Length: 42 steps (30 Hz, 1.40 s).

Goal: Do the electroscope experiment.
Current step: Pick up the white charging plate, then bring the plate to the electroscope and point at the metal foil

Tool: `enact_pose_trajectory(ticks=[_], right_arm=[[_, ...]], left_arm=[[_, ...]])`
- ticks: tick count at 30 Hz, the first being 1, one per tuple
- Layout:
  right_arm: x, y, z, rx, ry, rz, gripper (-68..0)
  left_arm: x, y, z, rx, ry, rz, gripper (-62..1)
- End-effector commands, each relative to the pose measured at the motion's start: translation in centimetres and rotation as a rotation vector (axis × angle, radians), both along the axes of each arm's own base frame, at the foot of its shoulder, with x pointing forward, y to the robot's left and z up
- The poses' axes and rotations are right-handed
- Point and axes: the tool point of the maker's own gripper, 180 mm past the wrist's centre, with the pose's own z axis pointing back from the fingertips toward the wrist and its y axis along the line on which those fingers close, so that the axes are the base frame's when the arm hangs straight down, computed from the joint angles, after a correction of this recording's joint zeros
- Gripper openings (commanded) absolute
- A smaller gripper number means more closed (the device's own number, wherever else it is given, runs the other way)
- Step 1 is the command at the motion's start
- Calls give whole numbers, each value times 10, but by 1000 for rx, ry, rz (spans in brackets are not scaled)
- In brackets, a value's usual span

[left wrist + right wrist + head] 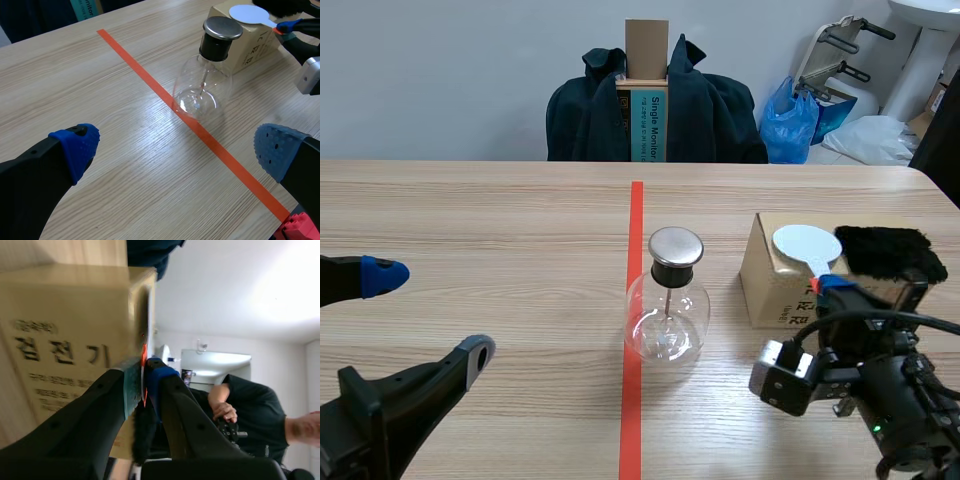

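Showed glossy clear glass in the flask (666,322), brushed metal on its cap (676,246), smooth white plastic paddle (806,243), matt cardboard box (770,290), fluffy black fur (886,252), matt wood-grain worktop (470,220)

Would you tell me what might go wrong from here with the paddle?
The right gripper pinches the white paddle only at its thin handle, so it may swivel or slip when lifted off the box. The black fur lies beside the paddle and might be dragged off. The glass electroscope stands unheld; a low swing may knock it over.
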Motion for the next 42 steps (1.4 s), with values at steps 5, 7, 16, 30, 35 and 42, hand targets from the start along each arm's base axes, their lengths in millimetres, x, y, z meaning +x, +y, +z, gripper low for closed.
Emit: enact_pose_trajectory(ticks=[5, 7, 16, 30, 35, 42], right_arm=[[26, -26, 96, 0, -273, 62, -667], [32, -32, 124, -31, -341, 81, -667], [42, -42, 191, -135, -448, 241, -667], [34, -39, 233, 54, -581, 217, -667], [26, -22, 235, 106, -617, 241, -667], [19, -8, 240, 123, -674, 192, -667]], left_arm=[[1, -3, 6, -21, -16, -7, 14], [1, -3, 6, -21, -16, -7, 14], [0, -3, 5, -20, -15, -8, 14], [0, -3, 5, -19, -15, -8, 14], [0, -3, 2, 5, -12, -14, 14], [-10, -1, -25, 53, 59, -36, -596]])
